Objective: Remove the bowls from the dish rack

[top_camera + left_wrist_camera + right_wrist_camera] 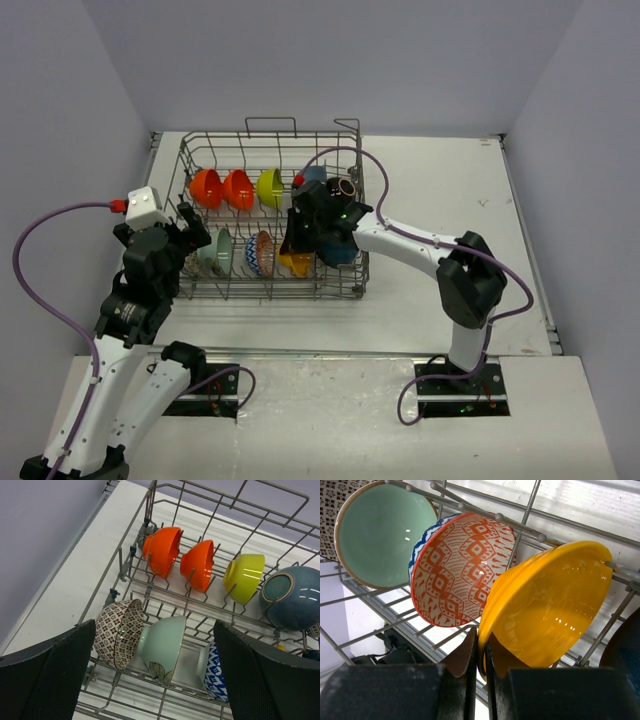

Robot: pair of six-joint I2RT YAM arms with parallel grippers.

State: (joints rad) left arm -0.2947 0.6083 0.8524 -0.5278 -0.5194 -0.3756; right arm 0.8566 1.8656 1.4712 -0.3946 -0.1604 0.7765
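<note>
Plainly, the unloading has barely begun. The dish rack point(250, 288) stands on the counter point(450, 200), and every bowl I can see sits among its tines; none shows on the counter outside it.

At the rack's left end the left arm point(140, 290) hovers over the near row, the left jaws spread wide and grasping nothing. Under them, starting from the rack's left wall, the near row holds a brown-patterned bowl point(117, 632), a pale green bowl point(162, 642) touching it, and then a blue-and-white bowl point(215, 672) whose inside carries an orange pattern. The rack's far row reads the same way: an orange bowl point(165, 550), a second orange bowl point(200, 562), a lime bowl point(245, 575), then a dark blue bowl point(295, 597). A dark bowl point(340, 187) sits near the rack's far right corner.

Right of the rack's middle, the right arm point(420, 245) reaches in over the right wall. The right jaws are clenched on the rim of a yellow bowl point(550, 610), which leans in the near row just right of the blue-and-white one. A rack wire crosses in front of it, so I judge it not yet lifted clear.

By my reckoning this yellow bowl would be the first one out, and all the others wait their turn.
</note>
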